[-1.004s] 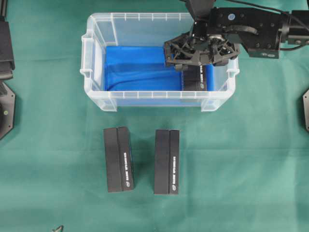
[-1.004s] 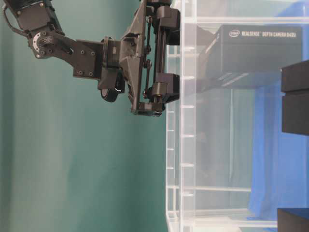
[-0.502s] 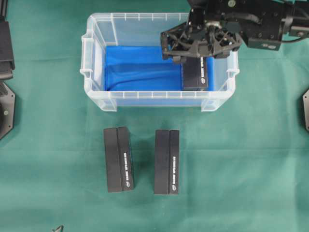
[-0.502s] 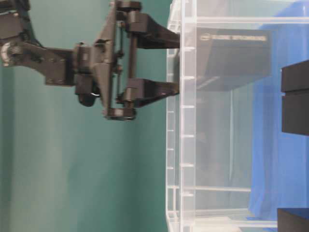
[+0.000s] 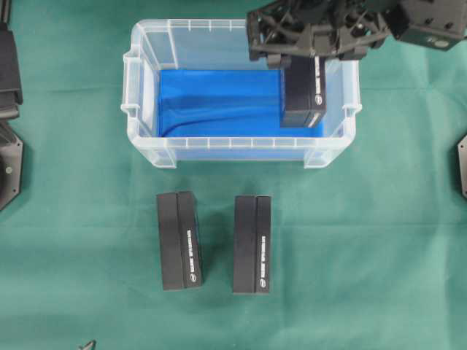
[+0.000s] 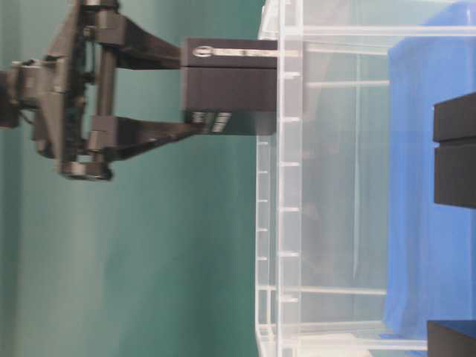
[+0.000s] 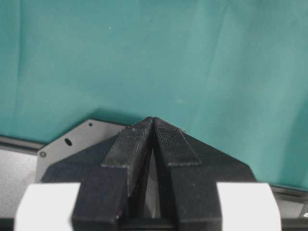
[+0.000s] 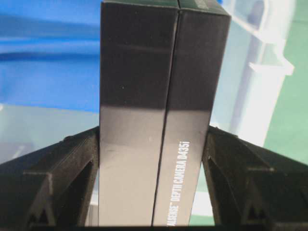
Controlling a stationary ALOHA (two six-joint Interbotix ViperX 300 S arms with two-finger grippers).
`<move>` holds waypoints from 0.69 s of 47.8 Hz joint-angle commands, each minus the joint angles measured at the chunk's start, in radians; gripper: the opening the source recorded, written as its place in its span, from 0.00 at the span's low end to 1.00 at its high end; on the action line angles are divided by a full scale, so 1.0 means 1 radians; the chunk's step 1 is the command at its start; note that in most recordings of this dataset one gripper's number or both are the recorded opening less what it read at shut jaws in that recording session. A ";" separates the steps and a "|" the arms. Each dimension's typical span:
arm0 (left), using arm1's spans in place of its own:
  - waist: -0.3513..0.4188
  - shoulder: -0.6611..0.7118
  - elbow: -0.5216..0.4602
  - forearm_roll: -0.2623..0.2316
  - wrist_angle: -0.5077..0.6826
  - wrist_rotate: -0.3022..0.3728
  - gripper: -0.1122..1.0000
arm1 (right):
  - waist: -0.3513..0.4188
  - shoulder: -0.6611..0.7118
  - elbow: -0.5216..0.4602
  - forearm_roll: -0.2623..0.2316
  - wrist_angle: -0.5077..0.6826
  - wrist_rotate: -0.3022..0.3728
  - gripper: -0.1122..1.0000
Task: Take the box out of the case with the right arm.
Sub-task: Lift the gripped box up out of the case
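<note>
- Right gripper (image 8: 154,144) pinches black RealSense camera box (image 5: 304,95), partly above case (image 5: 146,87) rim.
- Left gripper (image 7: 152,126) fingers pressed together, empty.
- Two matching boxes (image 5: 179,240) on green cloth (image 5: 365,255).

Materials and finishes

Case (image 5: 146,80): clear, smooth plastic; floor lining (image 5: 211,102): bright blue, creased cloth-like sheet. Box (image 8: 159,110): matt black card with white print. Table cover (image 5: 365,255): green matt cloth. Right gripper (image 8: 154,192): matt black, ridged plastic.
</note>
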 commanded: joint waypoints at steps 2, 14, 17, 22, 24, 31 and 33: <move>0.002 -0.002 -0.009 0.002 -0.005 0.002 0.18 | 0.002 -0.037 -0.063 -0.006 0.032 -0.005 0.70; 0.002 -0.002 -0.009 0.002 -0.006 0.002 0.18 | 0.006 -0.038 -0.138 -0.006 0.092 -0.008 0.70; 0.002 -0.002 -0.009 0.002 -0.005 0.002 0.18 | 0.008 -0.037 -0.158 -0.008 0.112 -0.009 0.70; 0.002 -0.002 -0.009 0.002 -0.006 0.002 0.18 | 0.009 -0.037 -0.192 -0.017 0.141 -0.011 0.70; 0.002 -0.002 -0.009 0.002 -0.006 0.002 0.18 | 0.009 -0.037 -0.201 -0.025 0.150 -0.014 0.70; 0.002 -0.002 -0.009 0.003 -0.005 0.000 0.18 | 0.009 -0.037 -0.209 -0.035 0.163 -0.017 0.70; 0.002 -0.002 -0.009 0.002 -0.005 0.000 0.18 | 0.009 -0.037 -0.209 -0.035 0.163 -0.017 0.70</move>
